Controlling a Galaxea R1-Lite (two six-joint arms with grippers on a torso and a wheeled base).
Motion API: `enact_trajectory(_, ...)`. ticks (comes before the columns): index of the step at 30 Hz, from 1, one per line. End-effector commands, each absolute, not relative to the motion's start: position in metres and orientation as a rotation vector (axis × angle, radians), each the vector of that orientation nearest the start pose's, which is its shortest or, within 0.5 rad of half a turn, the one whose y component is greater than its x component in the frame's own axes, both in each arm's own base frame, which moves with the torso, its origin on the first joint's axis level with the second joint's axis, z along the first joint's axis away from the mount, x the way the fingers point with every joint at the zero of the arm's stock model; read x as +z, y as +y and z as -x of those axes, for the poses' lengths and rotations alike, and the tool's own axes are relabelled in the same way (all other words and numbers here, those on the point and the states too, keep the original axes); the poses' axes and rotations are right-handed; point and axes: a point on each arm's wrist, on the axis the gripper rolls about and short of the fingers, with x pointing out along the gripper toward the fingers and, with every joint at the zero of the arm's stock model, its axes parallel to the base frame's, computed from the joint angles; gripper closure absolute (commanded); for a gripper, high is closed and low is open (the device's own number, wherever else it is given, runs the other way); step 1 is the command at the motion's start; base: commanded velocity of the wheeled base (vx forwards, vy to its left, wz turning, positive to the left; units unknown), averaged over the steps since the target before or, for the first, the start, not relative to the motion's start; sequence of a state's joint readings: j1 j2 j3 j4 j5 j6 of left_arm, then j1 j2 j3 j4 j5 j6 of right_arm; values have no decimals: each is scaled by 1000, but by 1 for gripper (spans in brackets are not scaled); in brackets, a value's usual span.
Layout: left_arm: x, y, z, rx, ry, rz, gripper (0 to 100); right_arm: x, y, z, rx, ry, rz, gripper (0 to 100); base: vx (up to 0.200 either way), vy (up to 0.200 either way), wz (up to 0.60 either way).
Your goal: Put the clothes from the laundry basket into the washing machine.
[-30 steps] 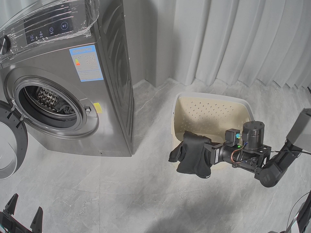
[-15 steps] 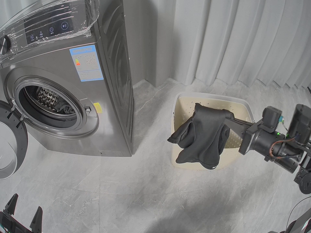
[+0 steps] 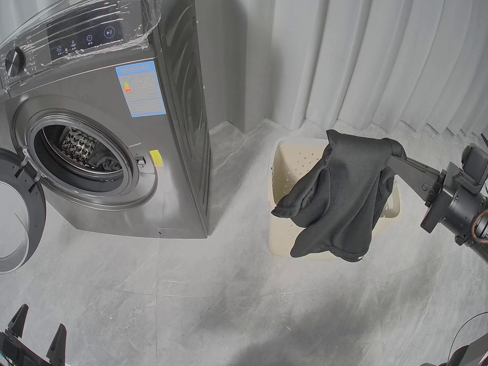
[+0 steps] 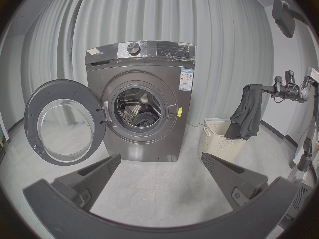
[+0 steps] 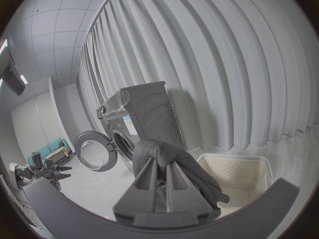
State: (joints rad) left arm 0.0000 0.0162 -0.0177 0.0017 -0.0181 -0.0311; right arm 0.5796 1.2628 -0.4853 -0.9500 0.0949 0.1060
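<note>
Above the laundry basket (image 3: 278, 235): the dark garment (image 3: 345, 199) hangs clear of the rim, lifted by its top fold, with its loose end drooping in front of the basket's near wall
Right gripper (image 5: 160, 165): fingers pressed together on the bunched fold, cloth draped over both tips
Left gripper (image 4: 160, 156): fingers spread apart, holding nothing, at mid-height and facing the washing machine (image 3: 173, 102)
Drum opening (image 3: 81, 153): door (image 3: 15, 219) swung wide, 1 dark item lying inside
Direction to target: the opening lies well to the left of the right gripper, across bare floor and past the machine's front corner
Nearer arm: the left gripper is closer to the opening, but the right 1 has the load, so I judge the carry has to be a long leftward sweep
Long axis: the garment hangs straight down while the opening faces sideways
Risk: I expect the trailing end could catch on the lower lip of the opening unless the gripper enters high and deep
</note>
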Motion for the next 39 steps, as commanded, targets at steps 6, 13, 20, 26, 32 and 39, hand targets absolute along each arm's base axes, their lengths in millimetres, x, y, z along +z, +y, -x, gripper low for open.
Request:
enact_trajectory(6, 75, 0, 22, -17, 8, 35, 0, 241, 103, -152, 689, -166, -151, 100, 0, 133, 0)
enact_trajectory(13, 75, 0, 22, -17, 8, 35, 0, 240, 107, -152, 707, -158, -153, 100, 0, 200, 0)
enact_trajectory(20, 75, 0, 22, -17, 8, 37, 0, 240, 106, -154, 698, -156, -155, 100, 0, 200, 0)
enact_trajectory(26, 75, 0, 22, -17, 8, 37, 0, 236, 110, -159, 701, -146, -154, 100, 0, 200, 0)
enact_trajectory(32, 75, 0, 22, -17, 8, 37, 0, 237, 110, -159, 700, -157, -157, 100, 0, 200, 0)
enact_trajectory(39, 75, 0, 22, -17, 8, 37, 0, 236, 112, -160, 703, -149, -157, 100, 0, 200, 0)
